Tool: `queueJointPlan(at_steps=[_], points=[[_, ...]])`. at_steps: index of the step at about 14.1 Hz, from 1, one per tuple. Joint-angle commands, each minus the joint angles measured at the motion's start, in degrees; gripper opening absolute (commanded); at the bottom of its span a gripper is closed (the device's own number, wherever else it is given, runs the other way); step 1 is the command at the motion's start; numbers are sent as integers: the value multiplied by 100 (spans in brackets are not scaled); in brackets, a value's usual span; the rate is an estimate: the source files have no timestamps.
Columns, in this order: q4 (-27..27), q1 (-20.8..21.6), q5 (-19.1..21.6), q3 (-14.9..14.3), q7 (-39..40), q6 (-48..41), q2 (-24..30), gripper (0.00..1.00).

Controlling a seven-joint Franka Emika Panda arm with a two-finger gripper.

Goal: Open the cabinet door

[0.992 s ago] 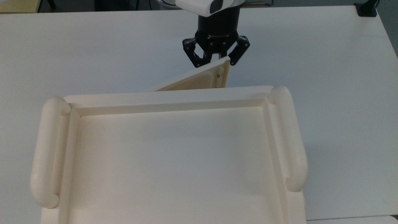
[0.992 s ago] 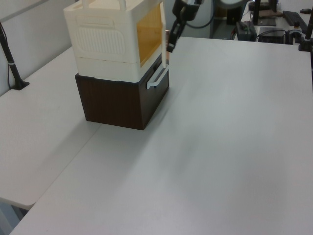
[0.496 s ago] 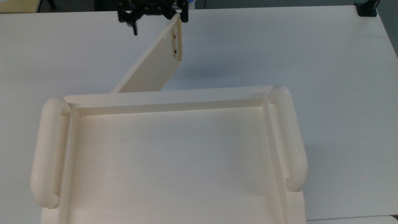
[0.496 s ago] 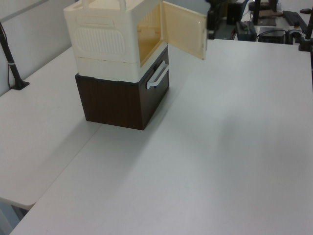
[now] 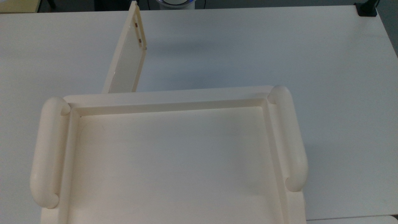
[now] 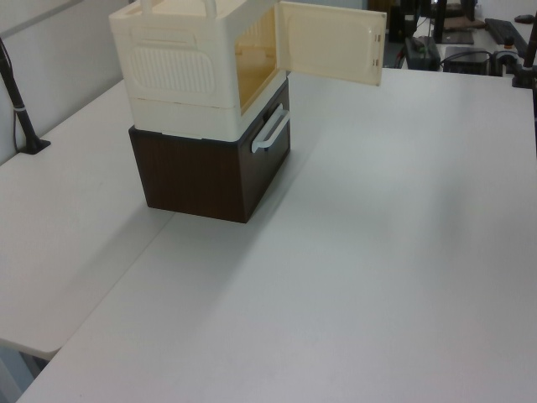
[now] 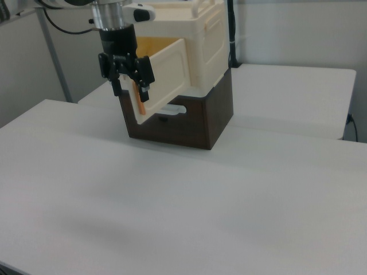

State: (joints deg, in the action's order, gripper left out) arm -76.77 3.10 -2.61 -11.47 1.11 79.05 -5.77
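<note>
The cream cabinet (image 6: pixel 180 63) stands on a dark brown drawer box (image 6: pixel 210 172). Its cabinet door (image 5: pixel 127 57) is swung far out from the front, with the small copper fittings near its free edge. In the left view the cabinet door (image 6: pixel 331 52) stands wide, baring the yellowish inside. In the right view my gripper (image 7: pixel 131 91) hangs by the free edge of the cabinet door (image 7: pixel 166 71), black fingers (image 7: pixel 116 86) spread open. Whether a finger touches the edge I cannot tell.
The cabinet's recessed top (image 5: pixel 174 105) has two rounded bar handles (image 5: pixel 46 149). A white handle (image 6: pixel 270 133) sticks out of the brown box below the door. The white table (image 6: pixel 377 252) spreads wide in front. Dark equipment (image 6: pixel 424 50) sits at the left view's far right.
The door has swung further open, towards the top view's left. The gripper has left the top view's upper edge.
</note>
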Motion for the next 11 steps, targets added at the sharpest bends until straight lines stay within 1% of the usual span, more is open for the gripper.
queueJointPlan(at_steps=[1,3,7,8,10,11], points=[[-303,-3,-187,22,-296,57,173,100],[-426,-11,-152,22,-304,145,164,100],[-804,-11,-82,-5,-226,689,173,100],[-839,-46,31,-13,-156,812,173,100],[-840,-117,461,-14,151,884,164,100],[-814,-125,602,-22,240,875,164,100]])
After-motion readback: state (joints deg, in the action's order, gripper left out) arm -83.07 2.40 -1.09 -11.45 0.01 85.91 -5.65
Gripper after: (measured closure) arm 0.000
